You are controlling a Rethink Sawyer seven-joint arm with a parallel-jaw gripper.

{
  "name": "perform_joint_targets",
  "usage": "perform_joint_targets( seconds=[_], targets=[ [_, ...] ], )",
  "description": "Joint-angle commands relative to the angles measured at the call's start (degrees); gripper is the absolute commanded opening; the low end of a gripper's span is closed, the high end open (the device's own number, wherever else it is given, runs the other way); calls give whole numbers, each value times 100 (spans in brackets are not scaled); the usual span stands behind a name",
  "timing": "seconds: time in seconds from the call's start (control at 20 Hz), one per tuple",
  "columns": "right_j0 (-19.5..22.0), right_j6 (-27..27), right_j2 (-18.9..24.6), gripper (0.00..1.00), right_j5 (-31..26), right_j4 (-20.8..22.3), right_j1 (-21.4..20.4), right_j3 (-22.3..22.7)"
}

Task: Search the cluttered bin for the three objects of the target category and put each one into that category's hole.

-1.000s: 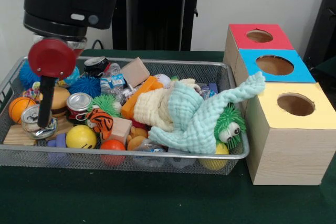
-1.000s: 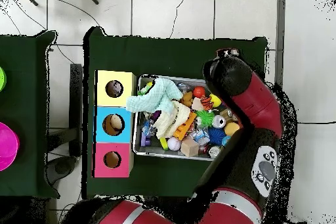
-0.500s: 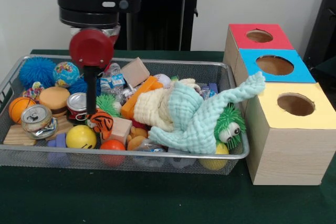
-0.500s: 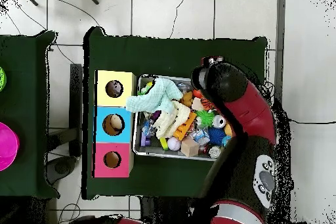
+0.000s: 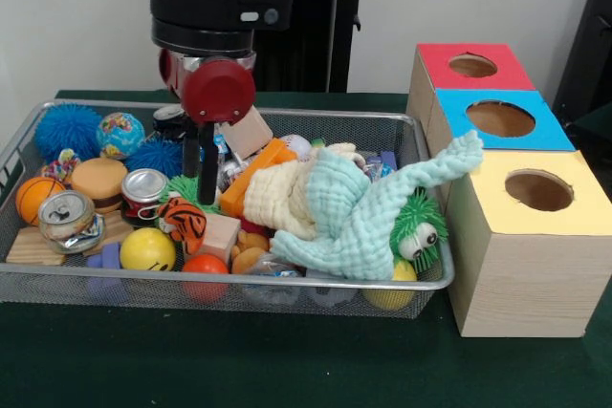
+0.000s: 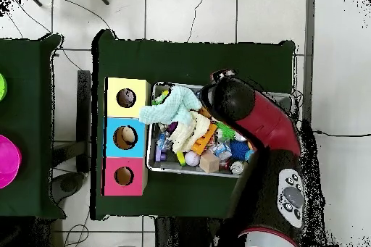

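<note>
Jaws: wide open, with the gripper (image 5: 203, 174) above toys in the wire bin (image 5: 402, 131). Overhead, the arm (image 6: 253, 117) hides the bin's right half. We cannot identify target objects; the boxes (image 5: 502, 121) stand beside it.

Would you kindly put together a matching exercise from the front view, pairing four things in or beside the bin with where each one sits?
Things:
1. basketball
2. teal cloth
3. red-topped box
4. yellow smiley ball

Places:
A. draped over the bin's right end, reaching the yellow-topped box
B. farthest back in the row of three boxes
C. at the bin's left wall, beside the burger toy
D. by the bin's front wall, below the tiger-striped toy

Pairs: 1-C, 2-A, 3-B, 4-D
</note>
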State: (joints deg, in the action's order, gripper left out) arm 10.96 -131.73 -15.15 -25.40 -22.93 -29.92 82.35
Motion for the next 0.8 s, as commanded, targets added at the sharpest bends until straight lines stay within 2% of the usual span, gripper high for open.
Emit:
perform_joint_targets(
  seconds=[0.05, 0.25, 0.35, 0.55, 0.8],
  targets=[
    [442, 1636, 1328, 100, 470, 1378, -359, 587],
    [725, 1737, 1676, 100, 361, 2047, -534, 590],
    [940, 1998, 1911, 100, 216, 2346, -656, 562],
    [1353, 2102, 2376, 100, -99, 2656, -989, 695],
    [1474, 1782, 2545, 100, -311, 2944, -1109, 713]
  ],
)
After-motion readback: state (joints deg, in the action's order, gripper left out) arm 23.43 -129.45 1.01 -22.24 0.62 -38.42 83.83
